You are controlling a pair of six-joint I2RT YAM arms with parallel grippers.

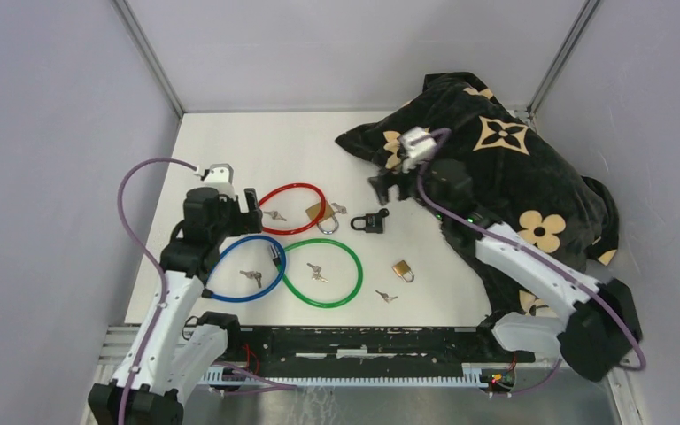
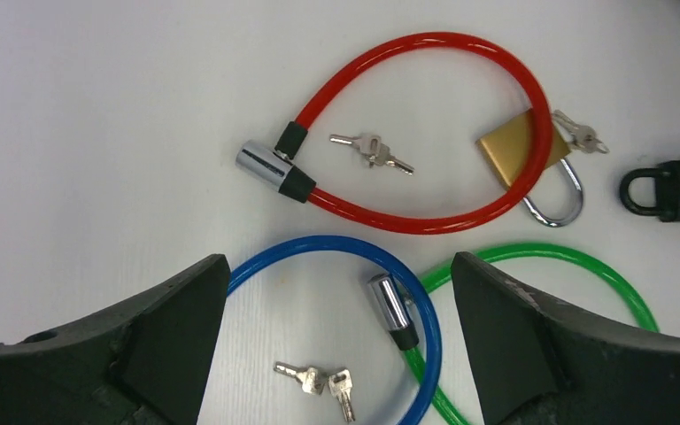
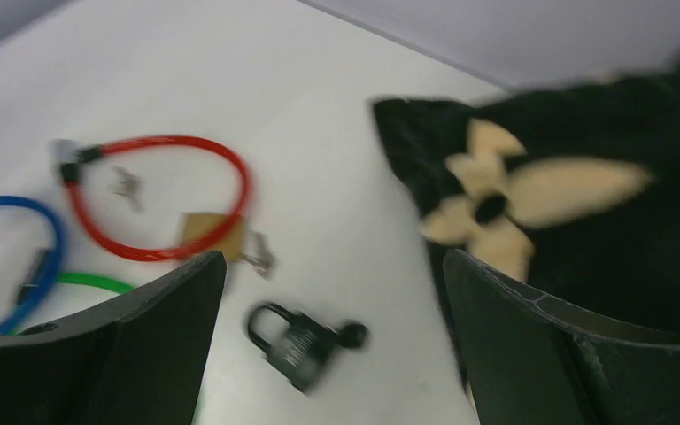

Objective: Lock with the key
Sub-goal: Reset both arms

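- The right gripper (image 3: 335,266) hangs with its jaws spread wide and nothing between them, tilted over the black padlock (image 3: 297,341).
- That padlock lies flat on the table, just beside the edge of the black flowered cloth (image 3: 584,248). A dark knob (image 3: 351,335) at its base looks like a key head, but the wrist view is too blurred to be sure.
- Coming down well means centring the jaws on that knob, not the lock body, and closing only once square to it. Turning it may spin the whole padlock, which lies loose.
- The left gripper (image 2: 341,266) is just as wide open and empty, poised above the blue cable lock (image 2: 319,243), with a key pair (image 2: 319,381) inside its loop.
- Further out lie the red cable lock (image 2: 407,224) over a brass padlock (image 2: 509,146), and the green cable lock (image 2: 584,257).
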